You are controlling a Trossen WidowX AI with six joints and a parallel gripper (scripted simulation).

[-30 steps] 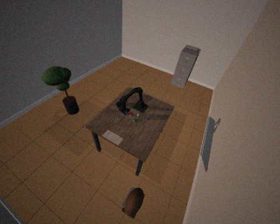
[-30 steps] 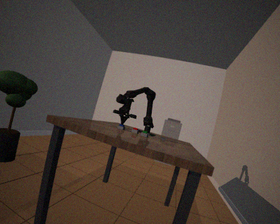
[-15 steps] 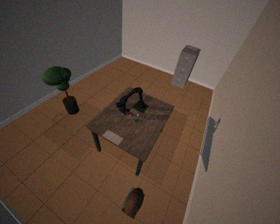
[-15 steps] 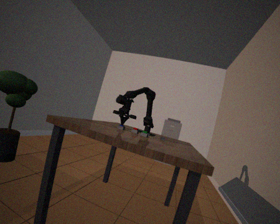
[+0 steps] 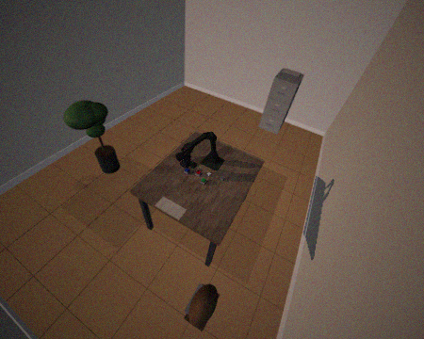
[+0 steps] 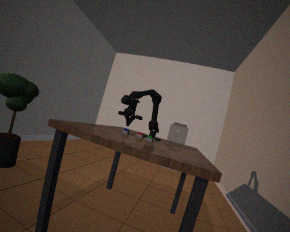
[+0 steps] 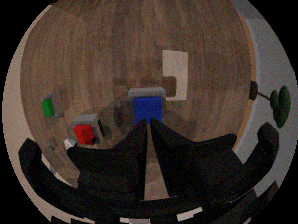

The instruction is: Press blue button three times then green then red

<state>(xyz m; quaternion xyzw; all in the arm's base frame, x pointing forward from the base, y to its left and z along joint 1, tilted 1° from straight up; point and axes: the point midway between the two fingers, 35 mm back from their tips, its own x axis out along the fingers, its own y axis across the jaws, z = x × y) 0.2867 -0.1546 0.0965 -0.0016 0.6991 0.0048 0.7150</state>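
Note:
The blue button (image 5: 187,170) (image 6: 125,129) (image 7: 148,107) sits on a pale base on the wooden table (image 5: 212,212) (image 6: 180,159). The red button (image 5: 198,172) (image 6: 139,133) (image 7: 84,132) and the green button (image 5: 203,180) (image 6: 149,136) (image 7: 48,107) lie in a row beside it. My gripper (image 6: 129,124) (image 7: 148,122) is shut with nothing between the fingers. It hangs a short way above the blue button, its tips pointing down at it. In the top view the arm hides the fingertips.
A pale flat sheet (image 5: 171,207) (image 7: 174,67) lies on the table's near part. The arm's base (image 5: 215,162) (image 6: 152,128) stands behind the buttons. A small pale block (image 5: 208,173) lies near the red button. A potted plant (image 5: 99,137), a cabinet (image 5: 281,100) and a brown object (image 5: 202,305) stand on the floor.

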